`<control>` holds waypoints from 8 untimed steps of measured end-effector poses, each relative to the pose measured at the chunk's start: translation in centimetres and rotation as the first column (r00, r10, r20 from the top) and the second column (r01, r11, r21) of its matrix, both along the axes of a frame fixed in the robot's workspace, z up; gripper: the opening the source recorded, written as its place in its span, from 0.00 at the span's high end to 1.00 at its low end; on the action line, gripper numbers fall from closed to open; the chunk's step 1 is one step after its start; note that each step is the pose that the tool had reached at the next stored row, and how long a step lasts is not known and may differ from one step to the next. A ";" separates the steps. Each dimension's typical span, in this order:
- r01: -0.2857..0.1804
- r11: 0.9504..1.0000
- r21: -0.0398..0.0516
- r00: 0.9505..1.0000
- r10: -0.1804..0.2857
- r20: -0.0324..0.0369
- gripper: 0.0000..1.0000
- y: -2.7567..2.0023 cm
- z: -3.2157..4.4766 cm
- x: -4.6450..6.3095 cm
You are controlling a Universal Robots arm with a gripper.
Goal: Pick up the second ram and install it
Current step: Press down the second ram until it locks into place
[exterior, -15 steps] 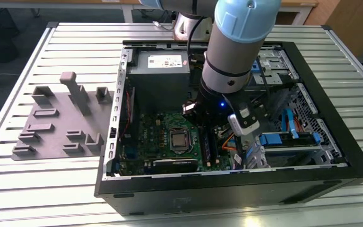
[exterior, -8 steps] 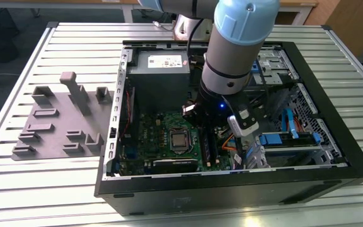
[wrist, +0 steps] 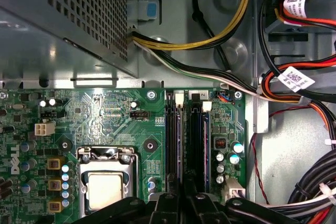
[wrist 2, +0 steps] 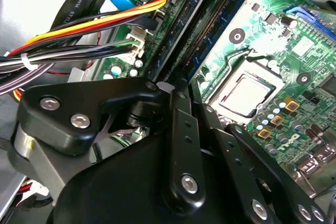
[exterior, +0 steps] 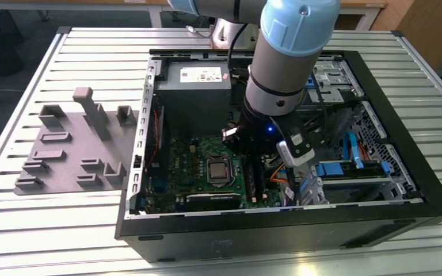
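Claw: the gripper [wrist 2: 181, 85] hangs low inside the open computer case [exterior: 405, 190], its black linkage filling the lower half of the second wrist view; the fingertips converge on the memory slots, drawn close together around a thin edge, though whether they actually pinch cannot be told.
Second ram: a narrow blue-edged strip, the second ram [wrist: 195, 135], stands in the slot bank at centre of the first wrist view, running down under the gripper's links; I take this to be the stick, but cannot tell whether it is fully seated.
Memory slots: the long black memory slots [wrist: 172, 135] lie parallel just beside it, white latches at their upper ends.
Processor socket: the metal-capped processor socket [wrist: 107, 187] sits lower left in the first wrist view, near the slots.
Cables: a yellow-and-black cable bundle [wrist: 210, 35] arcs across the upper centre, well clear of the slots.
Fixture: a grey fixture plate [exterior: 71, 149] rests on the table at left in the exterior view, outside the case.
Step in hand: judged to be the install, at the slot.
Next move calls for: straight, even downward pressure, stick kept aligned with the slot.
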State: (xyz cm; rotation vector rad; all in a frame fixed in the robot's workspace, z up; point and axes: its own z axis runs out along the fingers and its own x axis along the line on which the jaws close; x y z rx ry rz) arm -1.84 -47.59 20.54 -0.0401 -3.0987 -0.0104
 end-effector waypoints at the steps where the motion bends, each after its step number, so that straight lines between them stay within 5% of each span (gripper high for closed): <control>1: 0.000 1.000 0.000 1.000 0.000 0.000 0.79 0.00 0.00 0.0; 8: 0.000 1.000 0.000 1.000 0.000 0.000 0.79 0.00 0.85 0.0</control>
